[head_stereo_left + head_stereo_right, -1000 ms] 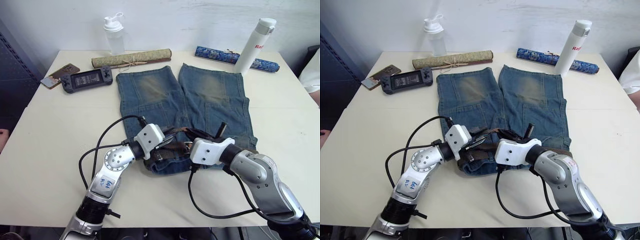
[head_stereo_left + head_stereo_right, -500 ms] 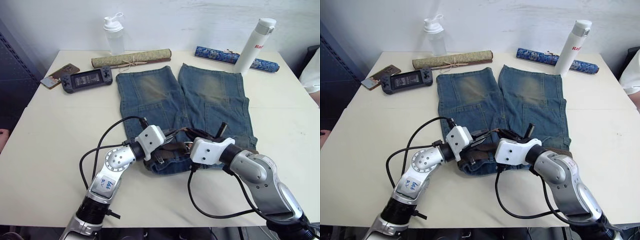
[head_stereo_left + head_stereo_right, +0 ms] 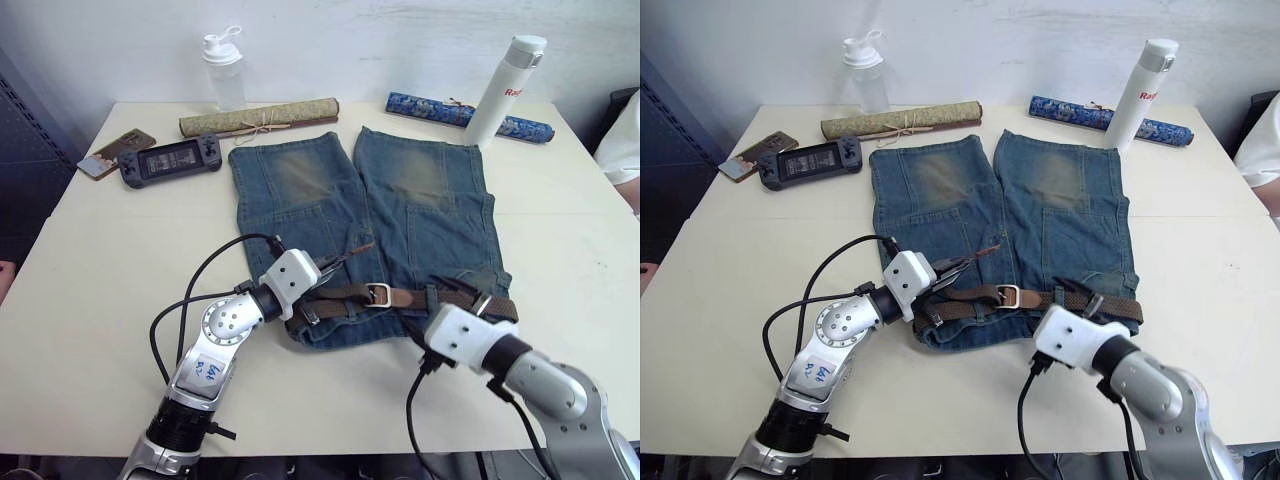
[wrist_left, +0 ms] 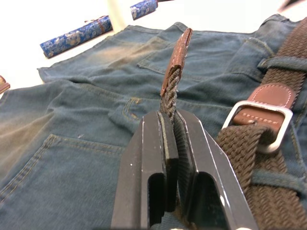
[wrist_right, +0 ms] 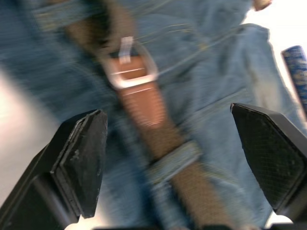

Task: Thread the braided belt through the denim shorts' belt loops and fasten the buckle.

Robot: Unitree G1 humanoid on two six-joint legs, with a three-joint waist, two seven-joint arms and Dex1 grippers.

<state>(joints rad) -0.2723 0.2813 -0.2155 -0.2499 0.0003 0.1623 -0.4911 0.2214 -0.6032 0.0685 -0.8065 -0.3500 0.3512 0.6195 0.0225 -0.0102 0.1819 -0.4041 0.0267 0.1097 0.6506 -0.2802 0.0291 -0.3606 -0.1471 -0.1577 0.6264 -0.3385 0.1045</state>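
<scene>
The denim shorts (image 3: pixel 400 190) lie flat on the table with the waistband toward me. The braided belt (image 3: pixel 420 298) runs along that waistband under a belt loop (image 5: pixel 175 160), and the silver buckle (image 3: pixel 378 293) lies on its tan tab at the middle. My left gripper (image 4: pixel 169 120) is shut on the belt's free end, whose tan tip (image 3: pixel 360 247) sticks up over the left leg. Above the belt to the right of the buckle, my right gripper (image 3: pixel 462 292) stands wide open with nothing between its fingers.
Along the table's back stand a shaker bottle (image 3: pixel 223 68) and a white flask (image 3: pixel 505 90), with a tan rolled mat (image 3: pixel 258 117) and a blue rolled mat (image 3: pixel 455 112). A game handheld (image 3: pixel 170 160) and a phone (image 3: pixel 115 150) lie back left. A person's sleeve (image 3: pixel 620 150) shows at right.
My right gripper has opened and drawn back toward me from the buckle, which now lies uncovered on the waistband. The left gripper keeps its hold on the belt end.
</scene>
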